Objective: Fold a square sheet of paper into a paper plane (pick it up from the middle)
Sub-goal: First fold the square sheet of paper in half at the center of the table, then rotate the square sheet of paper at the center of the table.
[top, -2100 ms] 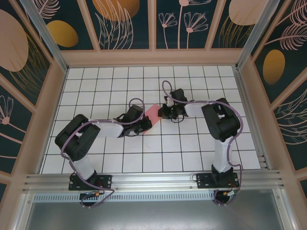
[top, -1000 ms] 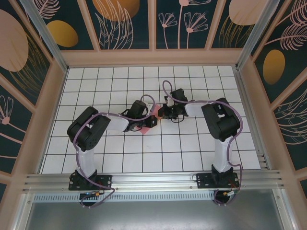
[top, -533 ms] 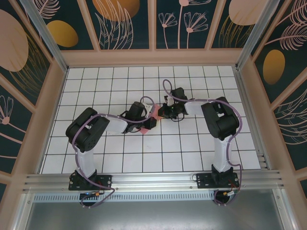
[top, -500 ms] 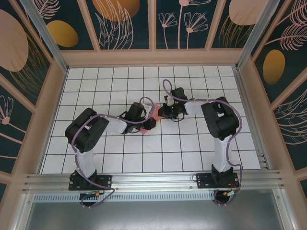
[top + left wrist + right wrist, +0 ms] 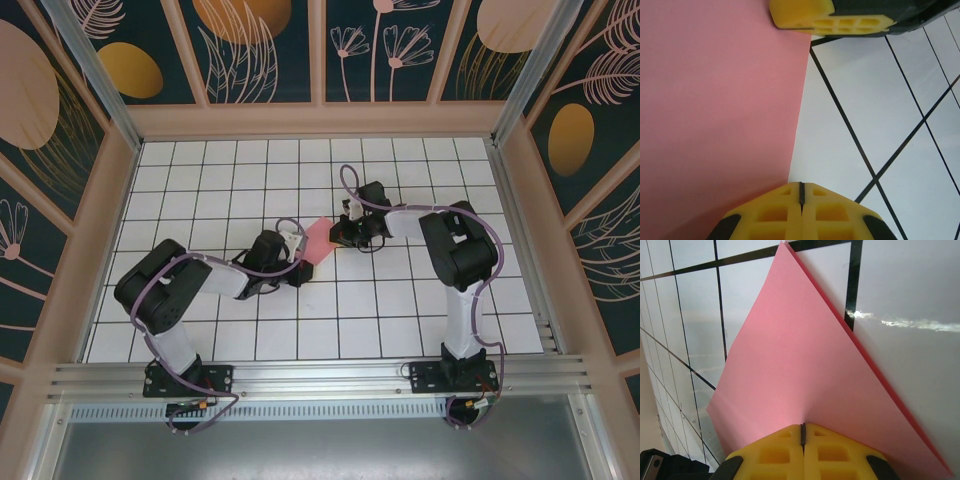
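On the white, black-gridded counter (image 5: 400, 320) we see one loose thing, the square sheet of paper (image 5: 318, 240). It lies near the middle of the counter, about as far from the left edge as from the right, between the two arms.

The paper is plain pink, with no print or marks. From above it reads as a small four-sided patch about one tile wide, turned askew to the grid lines. In the right wrist view it is doubled over. The upper layer runs up to a sharp point, and along its right side a thin darker strip of the lower layer shows beneath it. The surface looks smooth and lies close to the tiles. In the left wrist view one straight edge of it cuts cleanly across a black grid line.

The right pincer (image 5: 802, 429) is closed, its yellow fingertips pressed together with only a seam between them. The tips sit on the near edge of the paper. We cannot tell whether they nip the paper or only press on it.

The left pincer (image 5: 801, 190) is likewise closed, tip against tip. It meets the paper at a corner, and pink runs off past its left side. At the far end of that same edge a yellow fingertip (image 5: 805, 15) of the other pincer touches the paper.
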Controlling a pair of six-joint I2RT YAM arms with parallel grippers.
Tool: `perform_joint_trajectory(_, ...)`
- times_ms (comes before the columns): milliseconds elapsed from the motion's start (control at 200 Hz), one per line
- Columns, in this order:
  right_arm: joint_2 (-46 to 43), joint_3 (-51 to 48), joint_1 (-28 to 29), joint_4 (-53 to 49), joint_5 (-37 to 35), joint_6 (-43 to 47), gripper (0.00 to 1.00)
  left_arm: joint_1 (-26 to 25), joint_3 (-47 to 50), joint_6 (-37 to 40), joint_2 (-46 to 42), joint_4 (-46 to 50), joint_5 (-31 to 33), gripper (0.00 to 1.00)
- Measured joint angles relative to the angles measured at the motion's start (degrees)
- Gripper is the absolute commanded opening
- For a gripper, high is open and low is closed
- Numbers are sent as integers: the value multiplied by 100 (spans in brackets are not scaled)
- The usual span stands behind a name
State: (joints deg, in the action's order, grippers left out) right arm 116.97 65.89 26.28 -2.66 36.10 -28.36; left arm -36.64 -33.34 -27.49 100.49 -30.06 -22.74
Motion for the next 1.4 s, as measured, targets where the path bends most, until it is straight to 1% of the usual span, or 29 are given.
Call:
perform_joint_trajectory(235, 9, 11, -4, -22, 4, 0, 0, 0, 245, -199, -179, -57, 26, 0)
perform_joint_trajectory(726, 9, 11, -4, -22, 7, 0, 0, 2, 870, -820, -450, -664, 66, 0)
perform_joint_trajectory(851, 9, 46, -4, -79, 4, 9, 0, 0, 870, -841, -699, -214, 79, 0)
perform_joint_trajectory(1001, 24, 236, 9, -350, -55, 173, 0, 0, 688, -925, -1123, 890, 258, 0)
perform_joint_trajectory(1116, 87, 573, 35, -680, -337, 348, 0, 24, 238, -979, -1405, 1843, 691, 0)
perform_joint_trajectory(1246, 103, 938, 79, -866, -608, 452, 0, 260, -372, -1132, -1707, 2302, 1333, 0)
perform_joint_trajectory(1281, 103, 1016, 120, -876, -656, 455, 0, 363, -459, -1193, -1781, 2341, 1482, 2)
perform_joint_trajectory(1351, 94, 1115, 275, -876, -774, 448, 0, 608, -538, -1325, -1882, 2393, 1751, 9)
perform_joint_trajectory(1401, 94, 1139, 448, -876, -831, 444, 2, 776, -535, -1412, -1904, 2441, 1899, 13)
